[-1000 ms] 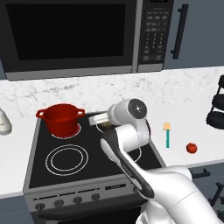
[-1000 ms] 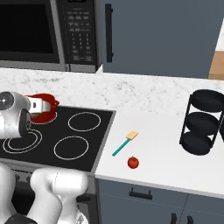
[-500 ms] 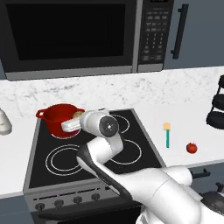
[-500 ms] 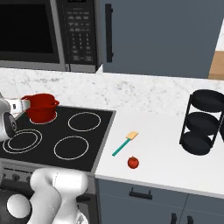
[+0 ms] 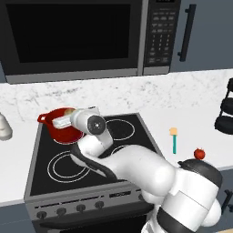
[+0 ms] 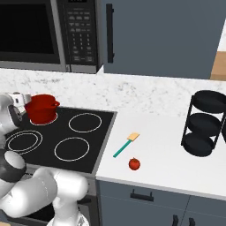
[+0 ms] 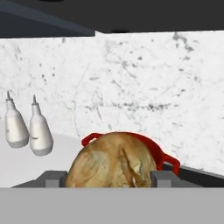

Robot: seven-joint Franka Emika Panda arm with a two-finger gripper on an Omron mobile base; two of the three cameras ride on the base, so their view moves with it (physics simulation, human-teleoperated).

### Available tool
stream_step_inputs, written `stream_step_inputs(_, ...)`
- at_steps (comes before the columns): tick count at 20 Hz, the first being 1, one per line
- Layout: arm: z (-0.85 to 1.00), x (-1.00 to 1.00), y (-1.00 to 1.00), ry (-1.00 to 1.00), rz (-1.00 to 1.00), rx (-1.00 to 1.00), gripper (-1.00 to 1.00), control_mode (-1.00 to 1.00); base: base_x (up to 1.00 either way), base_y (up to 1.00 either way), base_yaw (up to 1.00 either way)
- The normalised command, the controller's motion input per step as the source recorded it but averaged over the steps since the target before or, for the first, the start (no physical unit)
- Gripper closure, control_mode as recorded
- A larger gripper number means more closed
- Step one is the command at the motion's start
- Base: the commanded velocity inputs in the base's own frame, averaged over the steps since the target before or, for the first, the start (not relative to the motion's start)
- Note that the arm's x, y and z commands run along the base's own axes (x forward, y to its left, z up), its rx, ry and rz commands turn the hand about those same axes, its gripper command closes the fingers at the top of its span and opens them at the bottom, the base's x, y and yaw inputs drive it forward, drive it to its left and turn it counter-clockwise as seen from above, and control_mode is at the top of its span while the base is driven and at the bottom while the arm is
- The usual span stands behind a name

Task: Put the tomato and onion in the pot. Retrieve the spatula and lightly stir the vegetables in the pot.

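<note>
Swinging left since the earlier frame, the claw (image 7: 111,177) held the onion (image 7: 111,165) between wide-set fingers, at the pot's (image 5: 61,127) near rim. Tomato (image 6: 134,164) and spatula (image 6: 125,145) lay apart on the tabletop (image 6: 163,154), near its front edge.

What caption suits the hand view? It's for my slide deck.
Gripper holding the onion between its fingers, just short of the red pot, two white bottles on the counter beyond.
</note>
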Motion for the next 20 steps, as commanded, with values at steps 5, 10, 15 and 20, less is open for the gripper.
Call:
stream_step_inputs(5,-0.16,0.62,0.10,0.08,-0.04,-0.01,1.00,-1.00,0.00,0.00,0.00)
stream_step_inputs(10,-0.35,0.58,0.11,0.14,-0.08,0.00,1.00,-1.00,0.00,0.00,0.00)
stream_step_inputs(15,-0.44,0.46,0.20,0.13,-0.08,0.00,1.00,-1.00,0.00,0.00,0.00)
stream_step_inputs(20,-0.39,0.40,0.21,0.09,-0.08,0.00,1.00,-1.00,0.00,0.00,0.00)
